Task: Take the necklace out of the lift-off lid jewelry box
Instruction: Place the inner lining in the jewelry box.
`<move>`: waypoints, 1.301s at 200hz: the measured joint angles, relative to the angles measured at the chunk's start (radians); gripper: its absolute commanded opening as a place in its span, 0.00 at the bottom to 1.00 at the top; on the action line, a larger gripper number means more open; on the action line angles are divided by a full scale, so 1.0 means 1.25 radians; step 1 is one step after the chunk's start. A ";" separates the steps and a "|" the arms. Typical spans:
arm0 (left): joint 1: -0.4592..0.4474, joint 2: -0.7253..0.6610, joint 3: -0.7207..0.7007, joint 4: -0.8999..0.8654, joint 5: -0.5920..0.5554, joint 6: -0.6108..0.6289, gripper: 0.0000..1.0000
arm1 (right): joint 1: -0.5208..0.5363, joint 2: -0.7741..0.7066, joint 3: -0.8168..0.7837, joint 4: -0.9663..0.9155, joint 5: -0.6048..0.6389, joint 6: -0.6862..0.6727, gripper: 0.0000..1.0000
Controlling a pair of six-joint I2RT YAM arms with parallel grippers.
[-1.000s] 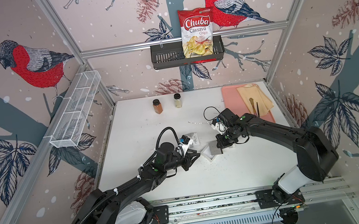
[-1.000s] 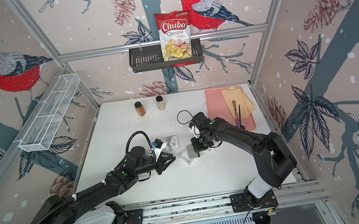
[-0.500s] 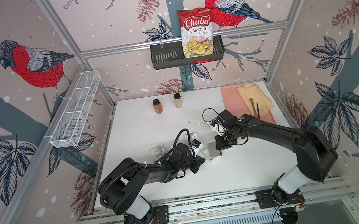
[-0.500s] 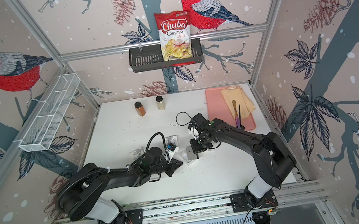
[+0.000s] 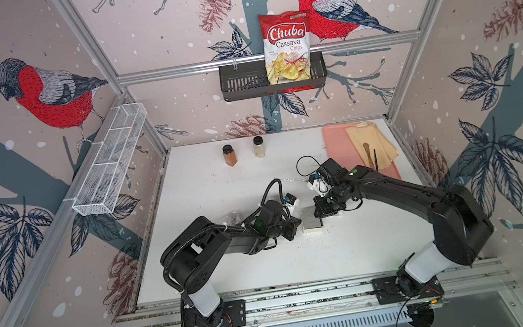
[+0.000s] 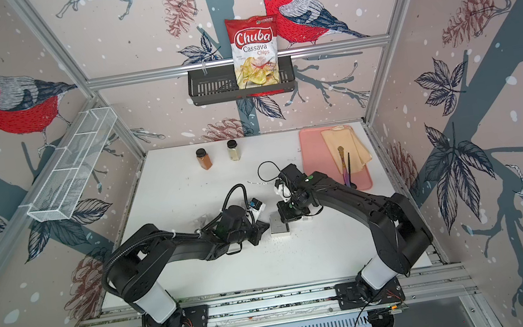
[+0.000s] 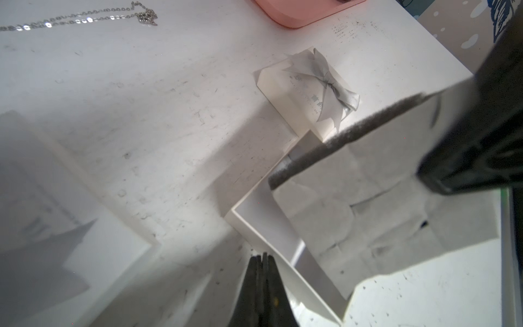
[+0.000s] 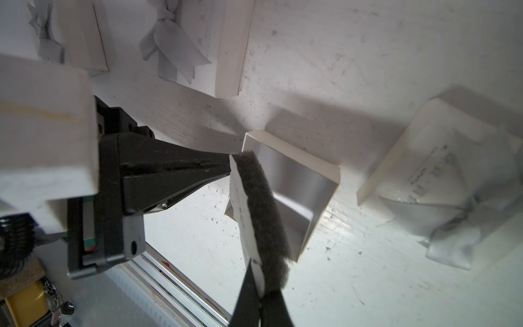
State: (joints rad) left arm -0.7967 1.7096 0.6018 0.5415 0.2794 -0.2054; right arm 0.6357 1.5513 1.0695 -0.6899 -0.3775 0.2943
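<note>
The left hand (image 7: pixel 263 259), tips pressed together on nothing, sits against the open square white jewelry box (image 8: pixel 294 181) on the white bench (image 5: pixel 336 258). The right hand (image 8: pixel 259 294) is clamped on a dark grey foam insert (image 8: pixel 263 209), which tilts over the box and screens its floor. The white lid with a grey ribbon bow (image 7: pixel 307 90) lies just beside the box. Farther off, the thin silver chain necklace (image 7: pixel 85 18) lies stretched on the bench outside the box, partly cut off. A pink rounded tray (image 5: pixel 337 146) lies farther back.

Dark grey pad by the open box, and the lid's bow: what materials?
Dark grey pad: likely open-cell foam, matte, fuzzy porous edge, on white card backing. Grey bow on the white box lid: probably satin ribbon, soft sheen, limp tails.
</note>
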 measured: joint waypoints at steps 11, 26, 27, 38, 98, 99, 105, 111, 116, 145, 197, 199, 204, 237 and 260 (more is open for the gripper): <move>0.000 -0.008 -0.008 0.000 -0.002 0.000 0.05 | -0.008 -0.001 0.000 0.000 -0.013 0.000 0.01; 0.000 -0.017 -0.016 0.000 -0.002 -0.001 0.05 | -0.014 -0.002 -0.007 0.003 -0.037 0.004 0.01; 0.000 -0.017 -0.017 0.000 -0.002 -0.001 0.05 | -0.014 -0.002 -0.007 0.003 -0.038 0.004 0.01; 0.000 -0.021 -0.021 0.003 0.001 -0.004 0.05 | -0.017 -0.002 -0.014 0.007 -0.057 0.018 0.01; 0.000 -0.018 -0.023 0.019 0.013 -0.004 0.04 | -0.029 0.031 -0.042 0.031 -0.101 0.021 0.01; 0.000 -0.017 -0.023 0.019 0.013 -0.004 0.04 | -0.029 0.032 -0.042 0.031 -0.101 0.021 0.01; 0.000 -0.013 -0.023 0.020 0.016 -0.004 0.04 | -0.031 0.037 -0.043 0.033 -0.102 0.021 0.01; 0.000 -0.010 -0.023 0.021 0.019 -0.004 0.05 | -0.032 0.042 -0.044 0.036 -0.102 0.021 0.01; 0.000 -0.007 -0.023 0.021 0.022 -0.004 0.05 | -0.032 0.047 -0.044 0.040 -0.102 0.021 0.01; 0.000 -0.002 -0.023 0.025 0.028 -0.006 0.05 | -0.032 0.073 -0.041 0.044 -0.102 0.020 0.00; 0.000 0.000 -0.023 0.041 0.030 -0.013 0.05 | -0.022 0.099 -0.030 0.049 -0.077 0.016 0.00; 0.000 0.000 -0.023 0.041 0.030 -0.013 0.05 | -0.021 0.100 -0.030 0.049 -0.074 0.016 0.00; 0.000 0.000 -0.023 0.041 0.030 -0.013 0.05 | -0.018 0.101 -0.029 0.050 -0.069 0.016 0.00; 0.000 -0.002 -0.023 0.041 0.035 -0.025 0.04 | 0.017 0.106 -0.017 0.050 0.006 0.039 0.25; 0.000 -0.019 -0.028 0.041 0.042 -0.027 0.05 | 0.049 0.104 0.007 0.049 0.079 0.040 0.41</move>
State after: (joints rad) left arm -0.7967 1.6855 0.5671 0.5922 0.3317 -0.2386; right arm 0.6968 1.6817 1.0779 -0.6292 -0.2787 0.3439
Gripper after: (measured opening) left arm 0.062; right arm 0.367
